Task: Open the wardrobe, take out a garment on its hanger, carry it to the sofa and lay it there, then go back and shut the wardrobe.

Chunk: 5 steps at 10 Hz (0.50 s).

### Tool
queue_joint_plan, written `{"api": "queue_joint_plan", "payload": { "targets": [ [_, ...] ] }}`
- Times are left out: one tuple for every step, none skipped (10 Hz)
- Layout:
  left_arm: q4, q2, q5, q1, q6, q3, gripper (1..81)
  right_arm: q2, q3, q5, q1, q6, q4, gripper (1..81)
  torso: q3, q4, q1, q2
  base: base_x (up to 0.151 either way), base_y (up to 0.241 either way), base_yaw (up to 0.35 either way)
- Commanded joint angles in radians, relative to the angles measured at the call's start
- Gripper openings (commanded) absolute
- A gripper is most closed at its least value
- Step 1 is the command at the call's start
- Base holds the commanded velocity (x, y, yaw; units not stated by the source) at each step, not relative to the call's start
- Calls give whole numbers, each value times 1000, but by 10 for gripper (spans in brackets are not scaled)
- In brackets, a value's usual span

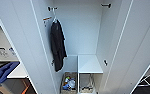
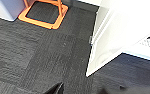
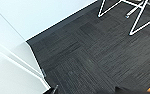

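The head view puts us right in front of the tall white wardrobe, whose two flat full-height doors stand swung wide, the left door and the right door framing the open interior. Inside, near the upper left, a long black garment hangs from a thin white hanger hook caught on a short dark peg, and a second dark peg sits at the upper right of the interior. Lower down we see a white shelf on the right half, with a wire basket beneath it, and to its left a bin of mixed colourful items on the wardrobe floor. We cannot make out a white T-shirt in the wardrobe. Left of the left door, a blue container rests beside a white counter edge. In the left wrist view we look down on dark grey carpet tiles, an orange frame base lying on the carpet, and the lower edge of a white door panel. In the right wrist view we see the same carpet, a white panel corner, and thin white metal chair legs farther off. Both grippers are spread fully open.
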Motion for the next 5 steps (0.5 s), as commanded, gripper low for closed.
{"api": "queue_joint_plan", "payload": {
  "targets": [
    [-12, -142, 27, -199, -183, 122, 811, -65, 0, -20, 131, 70, 6, 811, 0, 0, 0, 0, 0, 0, 0],
    [-12, -141, 32, -229, -201, 122, 811, -65, 4, -22, 148, 84, 6, 811, 0, 0, 0, 0, 0, 0, 0],
    [-12, -138, 36, -259, -206, 119, 811, -65, 6, -22, 157, 99, 6, 811, 0, 0, 0, 0, 0, 0, 0],
    [-14, -139, 36, -281, -206, 119, 811, -65, 0, -22, 171, 108, 6, 811, 0, 0, 0, 0, 0, 0, 0],
    [-14, -138, 35, -296, -218, 116, 811, -68, -2, -23, 185, 123, 6, 811, 0, 0, 0, 0, 0, 0, 0]
  ]
}}
